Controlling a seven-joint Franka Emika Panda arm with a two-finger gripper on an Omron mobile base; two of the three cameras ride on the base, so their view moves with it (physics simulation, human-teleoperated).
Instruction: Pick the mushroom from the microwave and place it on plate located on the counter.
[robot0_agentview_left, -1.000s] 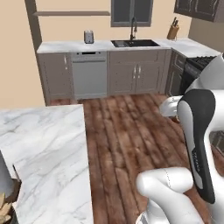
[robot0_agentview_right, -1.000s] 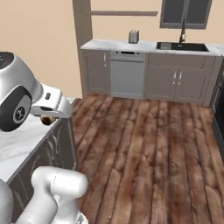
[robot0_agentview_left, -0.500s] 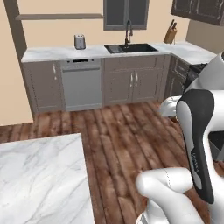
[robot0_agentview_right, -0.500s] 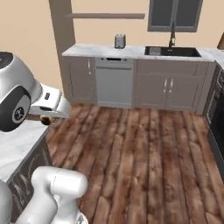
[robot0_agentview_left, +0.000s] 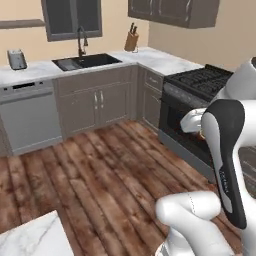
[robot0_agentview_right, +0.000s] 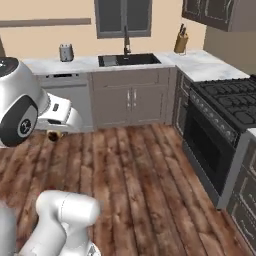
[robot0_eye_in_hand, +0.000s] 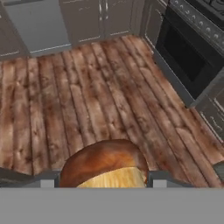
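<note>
Floorboards of brown wood spread across the hand view, with the stove at upper right and a corner of marble worktop at lower left of the left base view. Carrying calls for a steady, level wrist until the plate comes up. The tool is closed on the mushroom, bottom centre.

Glossy white rounded arm links, dark grey joint band, possibly lettered.
</note>
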